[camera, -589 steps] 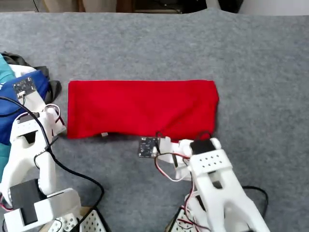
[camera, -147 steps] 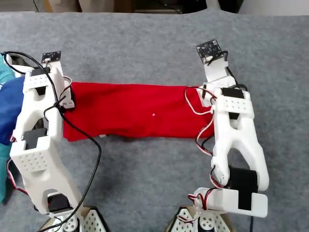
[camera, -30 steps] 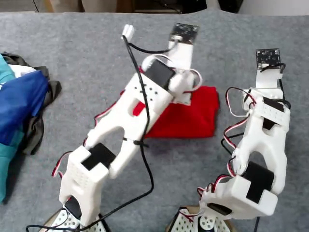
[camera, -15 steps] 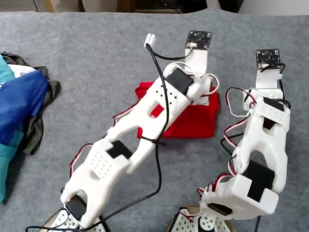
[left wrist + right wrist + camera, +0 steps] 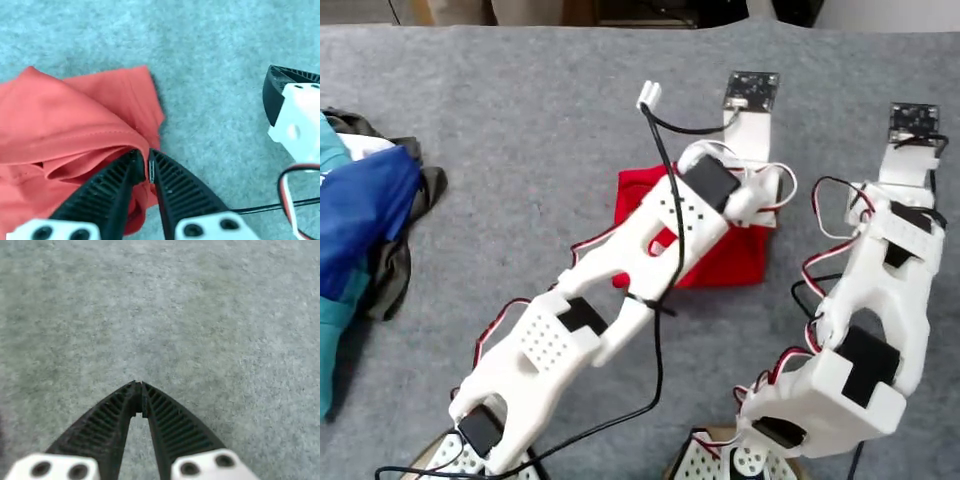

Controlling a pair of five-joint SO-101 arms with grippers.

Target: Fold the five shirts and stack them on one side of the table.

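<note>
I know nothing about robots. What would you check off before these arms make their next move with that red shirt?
1. Grip on the shirt: ok. The left gripper is shut on a fold of the red shirt.
2. Right gripper out of the way: ok. It is shut above bare grey table, off the shirt.
3. Top layer lying flat: not ok. It humps up at the left gripper.
4. Edges lined up: cannot tell. The left arm covers much of the shirt in the high view.
5. Other clothes clear: ok. The pile of clothes lies apart, at the table's edge.
</note>
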